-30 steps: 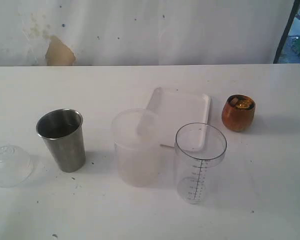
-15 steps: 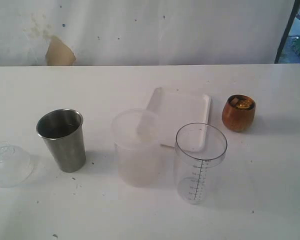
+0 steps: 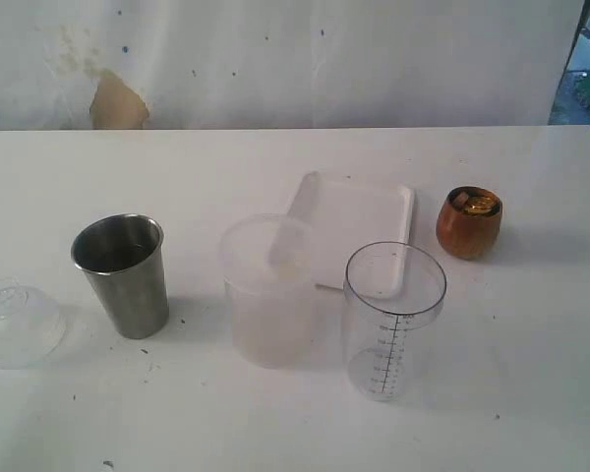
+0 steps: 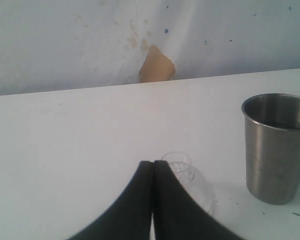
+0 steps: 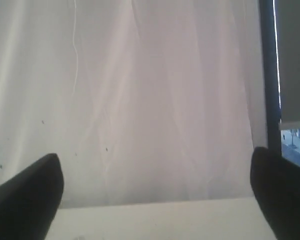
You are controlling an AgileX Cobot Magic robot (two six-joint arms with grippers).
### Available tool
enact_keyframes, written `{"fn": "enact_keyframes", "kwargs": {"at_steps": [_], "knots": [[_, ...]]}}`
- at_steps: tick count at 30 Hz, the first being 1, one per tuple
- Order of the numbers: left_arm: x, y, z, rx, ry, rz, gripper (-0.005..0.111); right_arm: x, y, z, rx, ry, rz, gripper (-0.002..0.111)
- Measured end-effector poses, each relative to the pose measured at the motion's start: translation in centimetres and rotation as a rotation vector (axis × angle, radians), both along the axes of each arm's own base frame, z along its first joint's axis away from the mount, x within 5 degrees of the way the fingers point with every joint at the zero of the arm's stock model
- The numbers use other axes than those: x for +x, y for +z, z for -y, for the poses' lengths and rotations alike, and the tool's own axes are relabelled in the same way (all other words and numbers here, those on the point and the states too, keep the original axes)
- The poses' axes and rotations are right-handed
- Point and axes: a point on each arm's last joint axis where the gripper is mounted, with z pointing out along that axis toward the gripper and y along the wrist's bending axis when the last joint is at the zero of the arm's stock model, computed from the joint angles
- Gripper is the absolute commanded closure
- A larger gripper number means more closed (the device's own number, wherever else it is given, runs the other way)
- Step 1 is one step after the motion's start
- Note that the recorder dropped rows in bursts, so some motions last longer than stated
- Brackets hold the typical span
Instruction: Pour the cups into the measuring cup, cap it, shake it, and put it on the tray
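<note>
Measuring cup (image 3: 393, 320) stands upright and uncapped on the white table (image 3: 275, 157), at 5 o'clock of the tray (image 3: 359, 211). Contact with the tray's near corner cannot be determined. The frosted cup (image 3: 268, 290) stands close at its 9 o'clock. The steel tumbler (image 3: 122, 275) is further out that way across a clear gap, and the domed lid (image 3: 18, 322) is furthest. The wooden cup (image 3: 469, 222) sits apart at the tray's 3 o'clock.

Open table lies toward the measuring cup's 3 and 6 o'clock.

Only the wrist views show the pincers.
- **Left gripper** (image 4: 153, 167): fingers pressed together on nothing, the lid just beyond its tips and the tumbler near.
- **Right gripper** (image 5: 155, 157): fingers wide apart with nothing between, facing a white curtain (image 5: 155, 90).

Markings: a black graduated scale runs down the clear cylinder's side, its figures too small to read.
</note>
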Motion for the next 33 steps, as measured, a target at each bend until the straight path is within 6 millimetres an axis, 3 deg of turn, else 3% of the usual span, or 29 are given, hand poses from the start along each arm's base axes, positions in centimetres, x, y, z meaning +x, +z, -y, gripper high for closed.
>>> {"fn": "enact_keyframes", "kwargs": {"at_steps": [4,13,21,28,33], "knots": [[0.0,0.0,0.0,0.000,0.000,0.000,0.107,2.5,-1.1,-0.3,-0.053,-0.008,-0.121,0.015],[0.0,0.0,0.0,0.000,0.000,0.000,0.107,7.6,-6.3,-0.9,-0.155,-0.018,-0.347,0.015],[0.0,0.0,0.0,0.000,0.000,0.000,0.107,11.4,-10.5,-1.3,-0.210,-0.021,-0.441,0.015],[0.0,0.0,0.0,0.000,0.000,0.000,0.107,15.7,-13.8,-1.9,-0.295,-0.022,-0.467,0.015],[0.0,0.0,0.0,0.000,0.000,0.000,0.107,19.9,-16.8,-2.4,-0.308,-0.017,-0.492,0.015]]}}
